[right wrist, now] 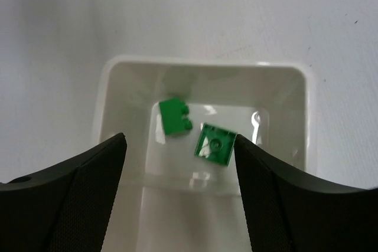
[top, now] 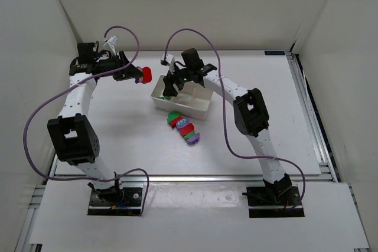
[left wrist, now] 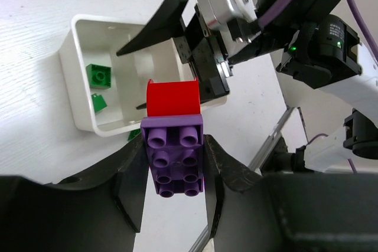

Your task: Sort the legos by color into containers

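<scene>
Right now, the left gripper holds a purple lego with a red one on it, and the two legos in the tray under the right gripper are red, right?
No. The left lego and the right lego in the tray under the right gripper are green, not red, as the right wrist view shows. The left gripper does hold the purple lego and red lego.

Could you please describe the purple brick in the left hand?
The purple brick looks like glossy plastic, two studs wide and four long, with its studs facing the wrist camera. A red brick sits touching its far end. The left hand clamps its long sides between black fingers, near the white tray.
</scene>
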`<control>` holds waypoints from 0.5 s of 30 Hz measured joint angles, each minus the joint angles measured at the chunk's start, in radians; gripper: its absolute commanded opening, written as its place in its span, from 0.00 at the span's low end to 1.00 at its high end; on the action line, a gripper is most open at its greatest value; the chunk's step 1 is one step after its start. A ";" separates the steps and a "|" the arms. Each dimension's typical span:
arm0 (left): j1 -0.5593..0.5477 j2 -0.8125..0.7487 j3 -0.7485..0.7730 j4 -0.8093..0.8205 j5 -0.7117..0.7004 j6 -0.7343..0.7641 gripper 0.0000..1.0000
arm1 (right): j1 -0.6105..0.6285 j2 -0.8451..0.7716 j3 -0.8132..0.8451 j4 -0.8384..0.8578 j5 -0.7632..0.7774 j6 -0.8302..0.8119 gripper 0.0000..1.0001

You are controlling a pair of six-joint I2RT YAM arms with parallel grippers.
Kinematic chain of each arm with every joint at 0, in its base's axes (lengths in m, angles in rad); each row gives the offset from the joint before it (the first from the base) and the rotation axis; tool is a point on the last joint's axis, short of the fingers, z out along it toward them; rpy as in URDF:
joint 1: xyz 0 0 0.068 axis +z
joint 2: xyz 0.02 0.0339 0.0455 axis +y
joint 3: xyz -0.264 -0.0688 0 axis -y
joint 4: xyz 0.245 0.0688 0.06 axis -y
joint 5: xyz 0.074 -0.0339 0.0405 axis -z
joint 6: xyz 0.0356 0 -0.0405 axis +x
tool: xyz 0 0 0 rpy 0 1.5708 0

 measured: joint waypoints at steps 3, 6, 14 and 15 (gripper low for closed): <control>0.000 0.013 0.001 0.003 0.040 0.008 0.22 | -0.017 -0.073 -0.085 -0.043 -0.048 -0.066 0.75; 0.000 0.040 0.008 0.013 0.114 0.020 0.25 | -0.056 -0.162 -0.130 -0.128 -0.148 -0.121 0.74; -0.028 0.092 0.006 0.083 0.325 0.033 0.22 | -0.214 -0.318 -0.119 -0.136 -0.523 0.114 0.71; -0.036 0.092 -0.001 0.113 0.350 0.018 0.21 | -0.221 -0.314 -0.119 -0.101 -0.562 0.182 0.71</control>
